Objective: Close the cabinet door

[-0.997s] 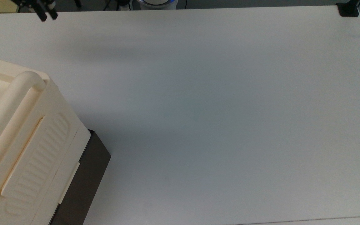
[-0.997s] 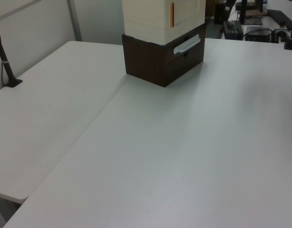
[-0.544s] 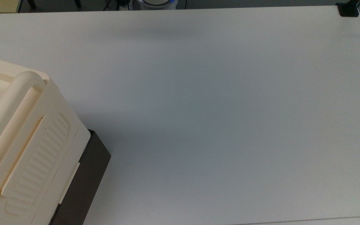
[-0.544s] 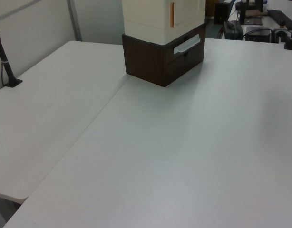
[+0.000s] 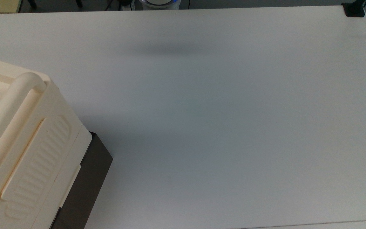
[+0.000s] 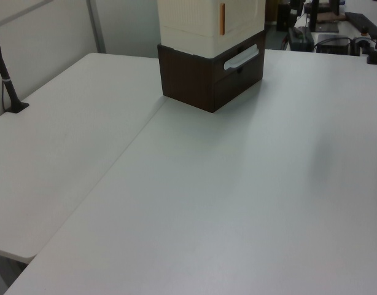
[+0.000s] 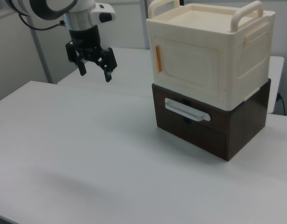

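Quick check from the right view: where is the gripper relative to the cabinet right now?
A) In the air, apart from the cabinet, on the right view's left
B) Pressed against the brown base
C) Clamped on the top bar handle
A: the gripper hangs open above the table, well clear of the cabinet.

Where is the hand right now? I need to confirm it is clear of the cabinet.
In the right view, the hand hangs open above the white table at upper left, well apart from the cabinet on the right view's right.
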You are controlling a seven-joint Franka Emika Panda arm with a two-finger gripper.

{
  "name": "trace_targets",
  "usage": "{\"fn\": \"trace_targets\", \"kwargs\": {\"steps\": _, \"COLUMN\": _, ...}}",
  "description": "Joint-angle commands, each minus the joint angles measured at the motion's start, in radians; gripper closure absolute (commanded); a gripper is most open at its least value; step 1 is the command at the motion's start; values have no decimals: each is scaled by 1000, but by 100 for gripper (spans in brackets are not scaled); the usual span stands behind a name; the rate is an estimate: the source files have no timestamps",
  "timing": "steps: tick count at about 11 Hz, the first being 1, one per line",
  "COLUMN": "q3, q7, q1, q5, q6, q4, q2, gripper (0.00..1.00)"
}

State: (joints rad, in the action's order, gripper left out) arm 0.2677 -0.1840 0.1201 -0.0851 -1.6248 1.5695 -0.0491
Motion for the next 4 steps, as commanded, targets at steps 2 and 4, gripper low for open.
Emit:
{"fn": "trace_targets", "kwargs": {"steps": 2, "q3": -7, "q7": 14, "q1": -17, "q5": 18, "q6": -24, "q4": 21, "q2": -14, "gripper": 0}}
{"fn": "trace_targets", "kwargs": {"steps": 4, "q3": -7, "q7": 12, "q1": -17, "q5": 28, "q6": -20, "q4": 21, "q2": -17, "gripper": 0}}
